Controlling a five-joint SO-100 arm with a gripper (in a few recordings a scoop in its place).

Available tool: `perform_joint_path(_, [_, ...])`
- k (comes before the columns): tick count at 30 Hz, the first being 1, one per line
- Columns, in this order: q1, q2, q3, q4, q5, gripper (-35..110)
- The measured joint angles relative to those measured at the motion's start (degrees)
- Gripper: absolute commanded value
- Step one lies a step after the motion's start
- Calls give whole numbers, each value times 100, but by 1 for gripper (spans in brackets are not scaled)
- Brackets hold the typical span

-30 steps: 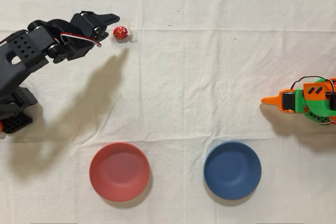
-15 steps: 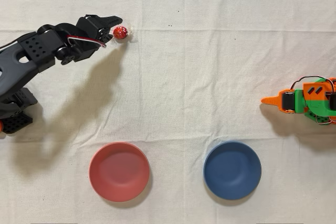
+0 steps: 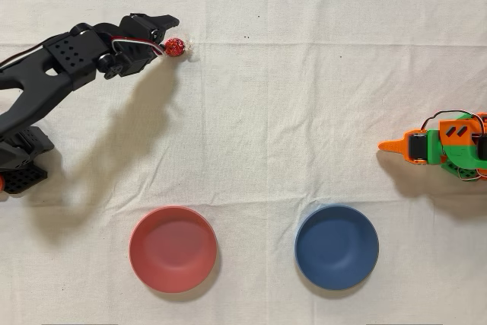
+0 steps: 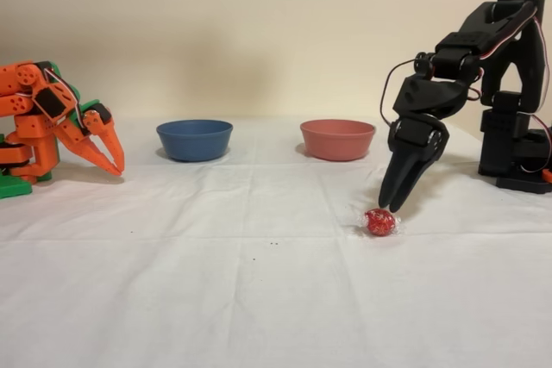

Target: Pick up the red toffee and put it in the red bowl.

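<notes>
- Overhead view, upper left of the frame: the black arm has lowered its gripper (image 3: 166,33) over the last second, with the tips still at the red toffee (image 3: 175,46).
- Fixed view, right of centre: the gripper (image 4: 395,205) points steeply down with its tips just above the red toffee (image 4: 379,221), which lies on the white cloth (image 4: 259,299), not lifted.
- The toffee has not shifted across the three overhead pictures; only the arm has moved.
- From the side the two fingers look nearly together; whether a narrow gap remains I cannot tell.
- Nothing is gripped: the candy rests on the cloth below the tips.
- The red bowl (image 3: 173,249) sits at the lower left of the overhead frame, well apart from the toffee, with the dark blue bowl (image 3: 336,246) to its right.
- My reading: the approach is nearly done, and the grasp and carry remain.
- The orange arm (image 3: 445,146) stands idle at the right edge.
</notes>
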Motion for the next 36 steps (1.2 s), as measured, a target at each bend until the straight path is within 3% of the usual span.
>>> perform_joint_path(36, [413, -167, 281, -396, -554, 26])
